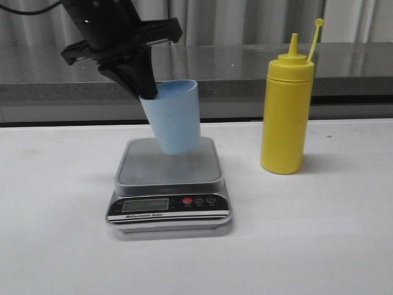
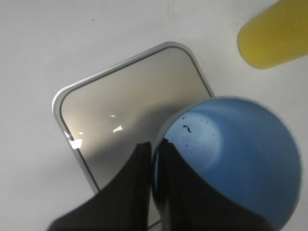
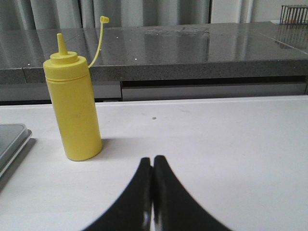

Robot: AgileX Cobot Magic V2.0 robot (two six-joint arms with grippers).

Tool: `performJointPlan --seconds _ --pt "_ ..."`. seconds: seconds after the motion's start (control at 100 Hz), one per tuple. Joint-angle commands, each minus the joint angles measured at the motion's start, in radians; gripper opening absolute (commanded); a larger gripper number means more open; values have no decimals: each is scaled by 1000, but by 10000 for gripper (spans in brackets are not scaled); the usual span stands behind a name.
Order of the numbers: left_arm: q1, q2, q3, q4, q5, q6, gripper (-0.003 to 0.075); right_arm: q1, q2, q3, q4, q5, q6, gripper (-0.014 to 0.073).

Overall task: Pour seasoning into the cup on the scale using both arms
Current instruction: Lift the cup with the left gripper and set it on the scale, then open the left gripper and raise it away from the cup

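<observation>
Cup (image 1: 175, 120) pinched at its rim by left gripper (image 1: 147, 92), one finger inside the wall and one outside, at about 10 o'clock of the mouth in front view. Tilted, mouth leaning toward 11 o'clock, base low over scale (image 1: 169, 184) platform; cannot tell whether touching. Dark specks inside cup (image 2: 231, 154). Seasoning (image 1: 286, 117) upright on white table (image 1: 319, 246) at 3 o'clock of scale, well apart, cap off and sticking up on tether. Right gripper (image 3: 153, 192) closed on nothing, well above table, seasoning (image 3: 74, 110) at its 11 o'clock, apart.
</observation>
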Motion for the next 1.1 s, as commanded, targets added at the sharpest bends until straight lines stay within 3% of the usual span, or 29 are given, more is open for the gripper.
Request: performJointPlan --seconds 0.0,0.23,0.34,0.47,0.55,0.78,1.09 --pt "-6 -28 -32 -18 -29 -10 -19 0 -23 -15 -3 -74 -7 -68" --pt "-6 -3 -32 -10 -18 -10 2 0 -23 -15 -3 -74 -7 -68" --pt "-6 -3 -32 -10 -18 -10 104 0 -23 -15 -3 -74 -7 -68" --pt "-6 -4 -32 -10 -18 -10 301 0 -23 -15 -3 -74 -7 -68" --pt "-6 -11 -32 -10 -14 -10 353 0 -23 -15 -3 -74 -7 -68" --pt "-6 -56 -51 -8 35 -10 326 0 -23 -15 -3 -74 -7 -68" --pt "-6 -173 -51 5 51 -10 117 0 -23 -15 -3 -74 -7 -68"
